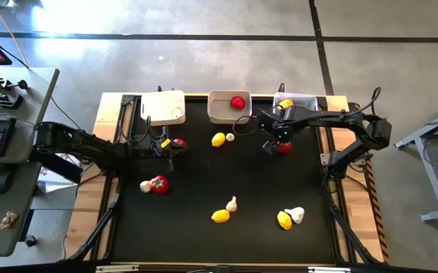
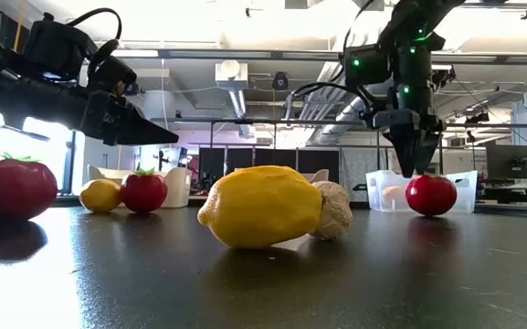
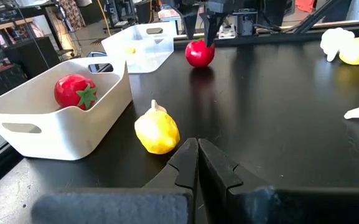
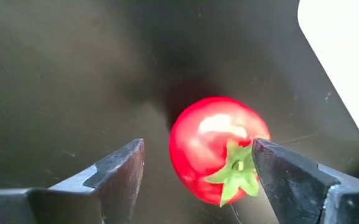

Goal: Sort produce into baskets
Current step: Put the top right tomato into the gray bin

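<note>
Reaching in over the black tabletop (image 1: 203,182), the left gripper (image 1: 170,146) hovered with its jaws pressed together, empty, just beside a tomato (image 1: 179,142) that lay a little toward the middle basket (image 1: 220,114). Left of that basket sat the opaque white basket (image 1: 163,107). Well nearer the front edge than the middle basket, and off to its left, another tomato (image 1: 159,183) touched a white garlic bulb (image 1: 146,186).

The middle basket held one tomato (image 1: 238,102), seen lying on its side against the wall in the left wrist view. Just in front of the middle basket a lemon (image 1: 218,139) lay with a small garlic bulb (image 1: 230,137) touching it. Far in front of the middle basket, near the tabletop's front, a second lemon (image 1: 220,216) rested against a garlic bulb (image 1: 232,203).

Right of the middle basket, the right gripper (image 1: 274,146) pointed straight down with its jaws spread wide, one on either side of a tomato (image 4: 219,149) that stood on the tabletop with its green top up; neither jaw visibly touched it. Behind it, right of the middle basket, the clear basket (image 1: 302,100) contained a lemon (image 1: 285,104). Toward the front and right of the middle basket, a last lemon (image 1: 285,221) lay touching a garlic bulb (image 1: 297,214).
</note>
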